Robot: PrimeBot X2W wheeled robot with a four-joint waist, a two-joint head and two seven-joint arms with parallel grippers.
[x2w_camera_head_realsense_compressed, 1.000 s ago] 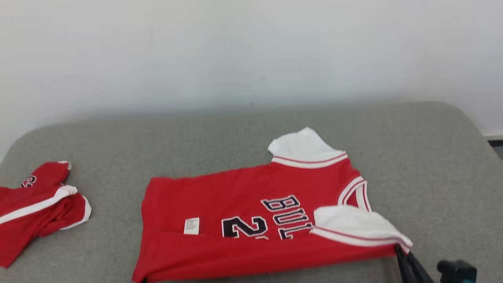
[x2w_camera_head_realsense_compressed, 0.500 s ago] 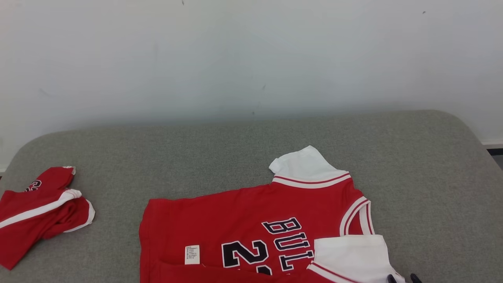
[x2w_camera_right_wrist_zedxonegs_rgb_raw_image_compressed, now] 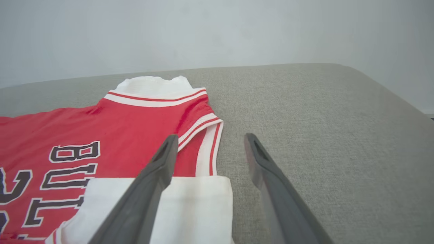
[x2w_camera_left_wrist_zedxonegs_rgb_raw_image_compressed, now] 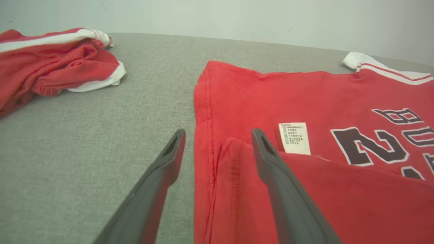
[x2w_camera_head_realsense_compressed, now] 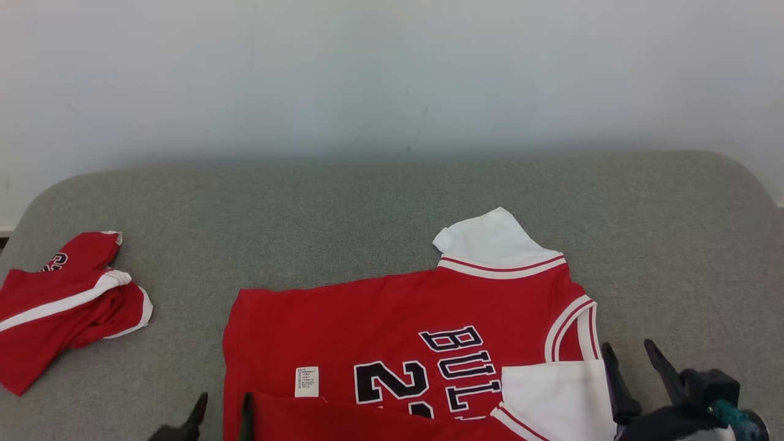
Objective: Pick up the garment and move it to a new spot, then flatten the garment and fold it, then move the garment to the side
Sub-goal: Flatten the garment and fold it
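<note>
Red basketball jersey [x2w_camera_head_realsense_compressed: 392, 318] with white sleeves lies part-folded on the grey fabric tabletop [x2w_camera_head_realsense_compressed: 367, 202].
Left jaws released, straddling its hem edge; right jaws released, straddling the folded sleeve's edge.

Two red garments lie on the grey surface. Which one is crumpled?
The striped garment at the robot's left, red with a white band, bunched in a heap. The jersey with dark lettering lies spread flat.
</note>
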